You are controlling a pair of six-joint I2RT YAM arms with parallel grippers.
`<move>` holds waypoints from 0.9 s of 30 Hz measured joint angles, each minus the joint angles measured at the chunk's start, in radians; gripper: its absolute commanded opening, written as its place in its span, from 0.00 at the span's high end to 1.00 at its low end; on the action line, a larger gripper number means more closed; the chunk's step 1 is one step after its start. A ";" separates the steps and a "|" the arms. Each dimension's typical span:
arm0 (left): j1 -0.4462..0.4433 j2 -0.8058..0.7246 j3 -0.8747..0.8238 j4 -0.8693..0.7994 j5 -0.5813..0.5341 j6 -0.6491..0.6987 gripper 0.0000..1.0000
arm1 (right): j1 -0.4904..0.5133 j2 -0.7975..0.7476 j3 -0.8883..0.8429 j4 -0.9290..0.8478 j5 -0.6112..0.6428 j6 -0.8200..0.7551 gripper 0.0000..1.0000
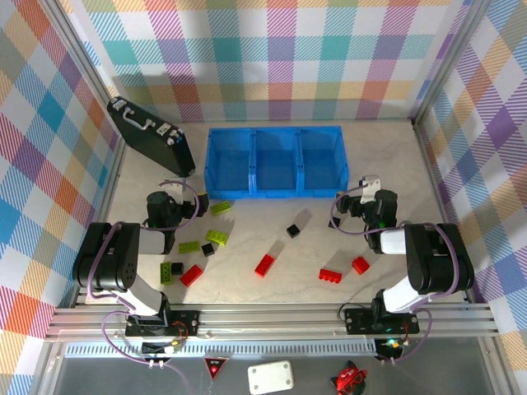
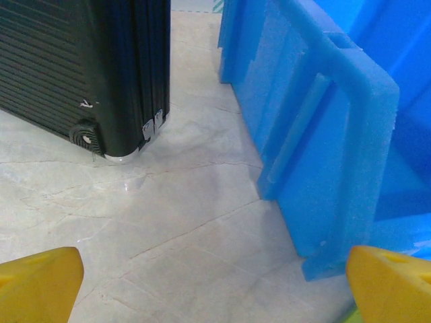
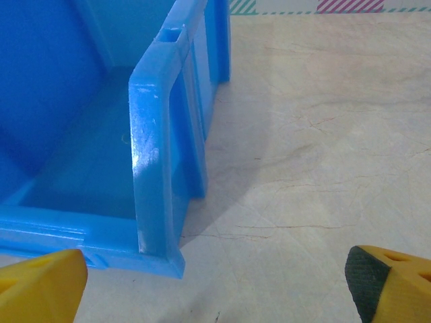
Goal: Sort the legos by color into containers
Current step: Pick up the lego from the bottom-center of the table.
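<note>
The blue tray [image 1: 272, 195] of three containers stands at the back middle, all three compartments bare. The legos lie loose in front of it: lime green ones [image 1: 217, 237] and a red one [image 1: 191, 275] at the left, black ones [image 1: 293, 231] in the middle, red ones [image 1: 331, 276] at the right. My left gripper [image 1: 183, 189] is open by the tray's left front corner [image 2: 323, 134], yellow fingertips [image 2: 37, 286] wide apart over bare table. Open too, my right gripper [image 1: 368, 188] hangs by the tray's right front corner [image 3: 155, 168] with nothing between its fingertips [image 3: 394, 282].
A black case [image 1: 152, 136] with silver latches leans at the back left, close to the tray; its corner [image 2: 114, 101] is just ahead of my left gripper. Checkered walls close in the table on three sides. Bare table lies right of the tray.
</note>
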 measured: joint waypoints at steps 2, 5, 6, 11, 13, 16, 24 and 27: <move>0.000 0.000 0.000 0.000 -0.010 0.000 0.00 | 0.000 0.000 0.000 0.000 0.000 0.000 0.01; 0.000 0.000 0.000 0.000 -0.016 0.000 0.00 | 0.000 0.000 0.000 0.000 0.000 0.000 0.01; 0.000 0.000 0.000 0.000 -0.019 0.000 0.00 | 0.000 0.000 0.000 0.000 0.000 0.000 0.01; -0.003 -0.001 0.000 -0.004 -0.029 0.000 0.00 | 0.000 -0.004 0.013 -0.031 0.003 0.001 0.01; -0.010 -0.009 0.005 -0.037 -0.040 0.002 0.00 | 0.000 -0.021 0.022 -0.056 0.004 0.001 0.01; -0.035 -0.057 0.032 -0.149 -0.067 0.008 0.00 | 0.000 -0.064 0.026 -0.083 0.003 0.001 0.01; -0.138 -0.204 0.107 -0.361 -0.192 0.031 0.00 | 0.000 -0.193 0.082 -0.295 0.003 0.011 0.01; -0.148 -0.249 0.133 -0.467 -0.251 0.026 0.00 | 0.003 -0.242 0.089 -0.383 0.004 0.024 0.01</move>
